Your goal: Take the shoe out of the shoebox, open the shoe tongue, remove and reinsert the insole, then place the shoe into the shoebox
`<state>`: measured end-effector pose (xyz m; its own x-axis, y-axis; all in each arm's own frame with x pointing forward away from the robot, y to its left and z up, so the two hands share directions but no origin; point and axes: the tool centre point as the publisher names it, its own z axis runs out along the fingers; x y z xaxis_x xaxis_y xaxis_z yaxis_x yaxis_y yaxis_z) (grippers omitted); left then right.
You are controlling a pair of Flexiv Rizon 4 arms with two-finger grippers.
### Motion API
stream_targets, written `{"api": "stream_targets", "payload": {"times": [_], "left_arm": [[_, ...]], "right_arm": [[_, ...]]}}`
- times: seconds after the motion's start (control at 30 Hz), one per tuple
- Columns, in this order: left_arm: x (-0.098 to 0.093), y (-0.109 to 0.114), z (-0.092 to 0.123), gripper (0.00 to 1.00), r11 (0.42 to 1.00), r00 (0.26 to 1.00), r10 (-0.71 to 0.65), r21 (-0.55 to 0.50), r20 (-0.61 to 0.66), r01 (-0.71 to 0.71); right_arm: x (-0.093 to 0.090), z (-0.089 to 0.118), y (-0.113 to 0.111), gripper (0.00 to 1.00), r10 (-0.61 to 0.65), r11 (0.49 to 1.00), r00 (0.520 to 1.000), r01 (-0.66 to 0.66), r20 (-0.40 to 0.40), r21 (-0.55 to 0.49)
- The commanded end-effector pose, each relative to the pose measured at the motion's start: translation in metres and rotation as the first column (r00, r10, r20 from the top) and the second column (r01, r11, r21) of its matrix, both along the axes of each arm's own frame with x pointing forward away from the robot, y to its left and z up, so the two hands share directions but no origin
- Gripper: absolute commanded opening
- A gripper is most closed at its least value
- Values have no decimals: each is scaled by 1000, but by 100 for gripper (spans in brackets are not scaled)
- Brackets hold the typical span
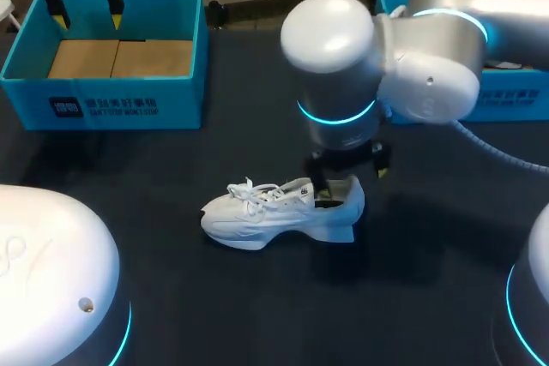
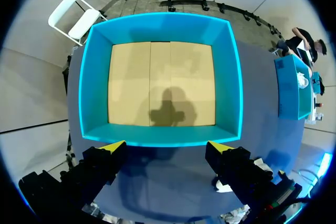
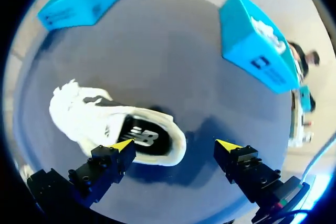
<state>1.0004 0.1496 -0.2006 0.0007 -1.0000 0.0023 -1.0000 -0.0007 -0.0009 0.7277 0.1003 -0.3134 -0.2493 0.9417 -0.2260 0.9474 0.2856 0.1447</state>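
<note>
The shoebox [image 2: 160, 142] lies straight ahead of the left gripper [image 2: 165, 146], whose fingers stand spread with nothing between them. The box shows only its bare tan floor.

The shoe [image 3: 84, 119] stands upright on its sole on the table [image 1: 257, 315], directly under the right gripper [image 3: 176, 145]. This gripper is also open and holds nothing, with one finger over the heel opening and the other past the heel rim over the cloth. The step of taking the shoe out looks done, and the work on the tongue and insole seems to be in hand. The next move likely calls for the right gripper to come down and pinch the insole's heel edge without snagging the collar.

The shoe is white with a chunky sole and loose laces [image 1: 249, 190] ahead of the gripper. The dark insole [image 3: 139, 137] appears seated inside it. Whether the tongue is pulled open cannot be told.
</note>
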Motion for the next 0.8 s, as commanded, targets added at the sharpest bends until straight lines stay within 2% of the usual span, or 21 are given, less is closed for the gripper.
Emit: {"api": "stream_targets", "payload": {"times": [0.03,0.23,0.37,0.5,0.53,0.8], "left_arm": [[0,0,0,100,1000,1000,0,1,0,0],[0,0,0,100,1000,1000,0,1,0,0],[0,0,0,100,1000,1000,0,1,0,0],[0,0,0,100,1000,1000,0,1,0,0],[0,0,0,100,1000,1000,0,1,0,0],[0,0,0,100,1000,1000,0,1,0,0]], "right_arm": [[-5,18,1,100,204,979,979,-204,12,11],[-7,30,20,100,488,872,873,-489,13,26],[-8,33,24,100,568,823,823,-568,15,21],[-19,33,31,100,700,712,714,-699,8,67],[-22,32,31,100,715,697,699,-713,4,79],[-22,32,31,100,715,697,699,-713,4,79]]}}
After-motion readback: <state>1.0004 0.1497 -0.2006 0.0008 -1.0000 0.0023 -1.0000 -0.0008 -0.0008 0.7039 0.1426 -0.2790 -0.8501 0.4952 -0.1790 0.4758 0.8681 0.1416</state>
